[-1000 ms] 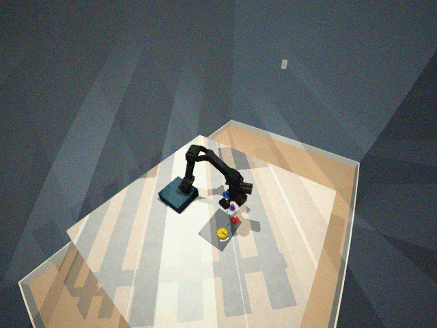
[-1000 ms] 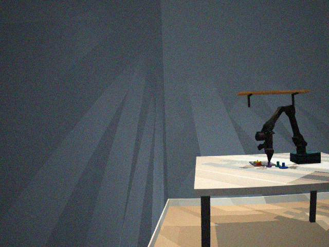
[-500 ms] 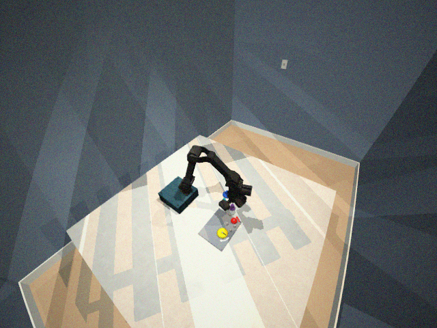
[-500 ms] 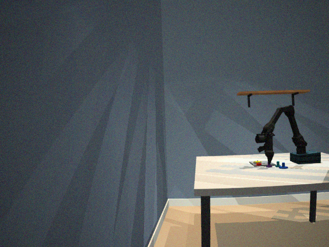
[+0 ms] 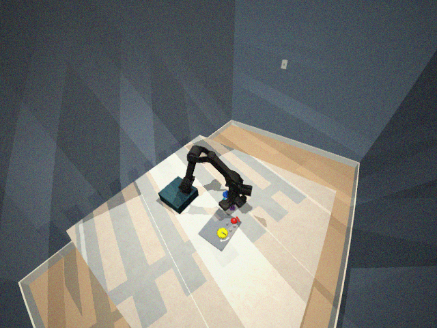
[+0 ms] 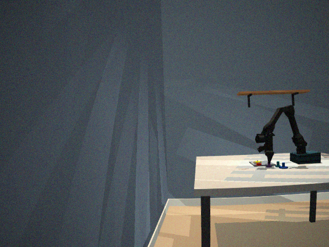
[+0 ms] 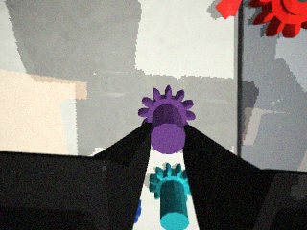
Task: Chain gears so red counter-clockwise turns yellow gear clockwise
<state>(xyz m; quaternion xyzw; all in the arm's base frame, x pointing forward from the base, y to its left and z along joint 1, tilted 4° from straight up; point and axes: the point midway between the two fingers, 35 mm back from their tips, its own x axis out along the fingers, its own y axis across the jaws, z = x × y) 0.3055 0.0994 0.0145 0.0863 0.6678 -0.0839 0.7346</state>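
Your gripper (image 5: 232, 206) (image 6: 269, 165) (image 7: 167, 130) closes around the purple gear's (image 5: 232, 208) (image 6: 269, 165) (image 7: 168, 138) stem. No loose gear sits on the board (image 5: 212, 231) (image 6: 252, 162) (image 7: 259, 62) yet

Between the fingers stands the purple gear (image 5: 232, 208) (image 6: 269, 165) (image 7: 168, 115), upright, toothed at its foot, with a thick round post gripped on both sides. Just beside the fingertips, off the board, stand the teal gear (image 6: 277, 163) (image 7: 172, 192), also posted and upright, and the wider blue gear (image 5: 225, 194) (image 6: 283, 166) (image 7: 137, 211), mostly hidden in the wrist view. Beyond the fingers, the grey board (image 5: 212, 231) (image 7: 269, 96) lies flat, bearing the red gear (image 5: 232, 220) (image 6: 258, 164) (image 7: 288, 19) and, farther off, the black-striped yellow gear (image 5: 222, 234) (image 6: 257, 162).
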